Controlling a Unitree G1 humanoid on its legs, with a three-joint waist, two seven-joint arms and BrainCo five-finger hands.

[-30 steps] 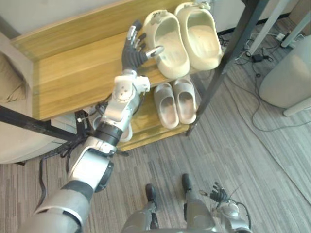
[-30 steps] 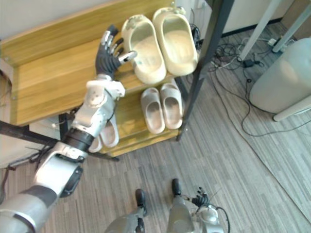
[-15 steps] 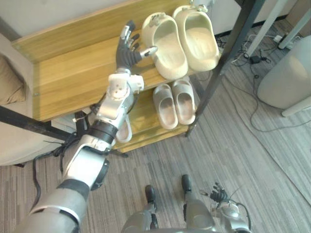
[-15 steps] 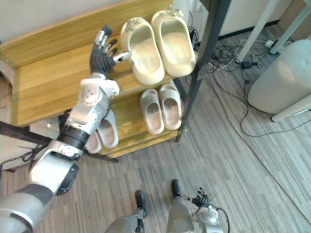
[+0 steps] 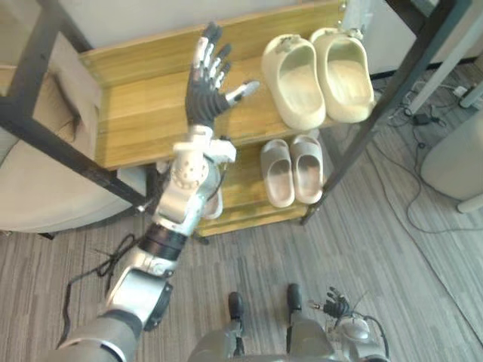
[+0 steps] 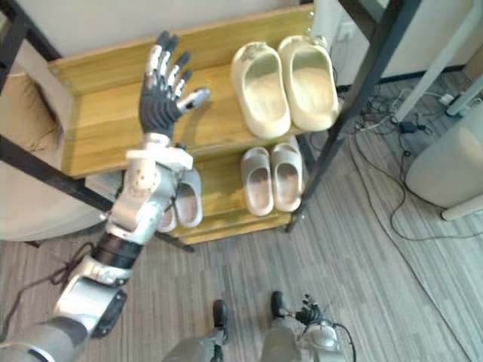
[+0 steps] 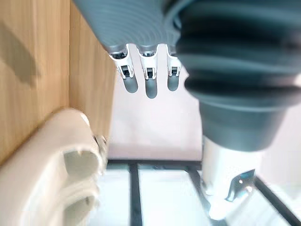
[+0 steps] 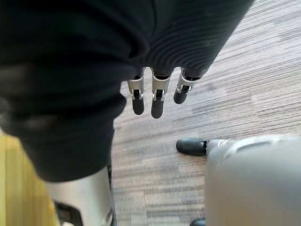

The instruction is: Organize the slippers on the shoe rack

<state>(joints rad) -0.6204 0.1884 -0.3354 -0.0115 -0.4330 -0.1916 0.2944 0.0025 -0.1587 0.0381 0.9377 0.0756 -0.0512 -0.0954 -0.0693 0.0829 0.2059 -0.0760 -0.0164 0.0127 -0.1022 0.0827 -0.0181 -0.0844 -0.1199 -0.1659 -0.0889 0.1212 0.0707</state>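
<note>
The left hand [image 5: 204, 99] is raised over the top shelf of the shoe rack [image 5: 143, 121], fingers straight and spread, thumb out to the side, holding nothing and touching none of the footwear. A pair of cream clogs [image 5: 294, 79] sits side by side at the right end of the rack's top shelf, just beside the hand's thumb but apart from it. On the rack's lower shelf, 2 pale slippers [image 5: 278, 173] lie together below the clogs. 2 more grey slippers [image 6: 189, 197] lie further left on that lower shelf, partly hidden behind the left arm. The right hand [image 8: 157, 101] hangs low in front of the rack, over the grey floor [image 8: 244, 84], fingers relaxed and empty.
</note>
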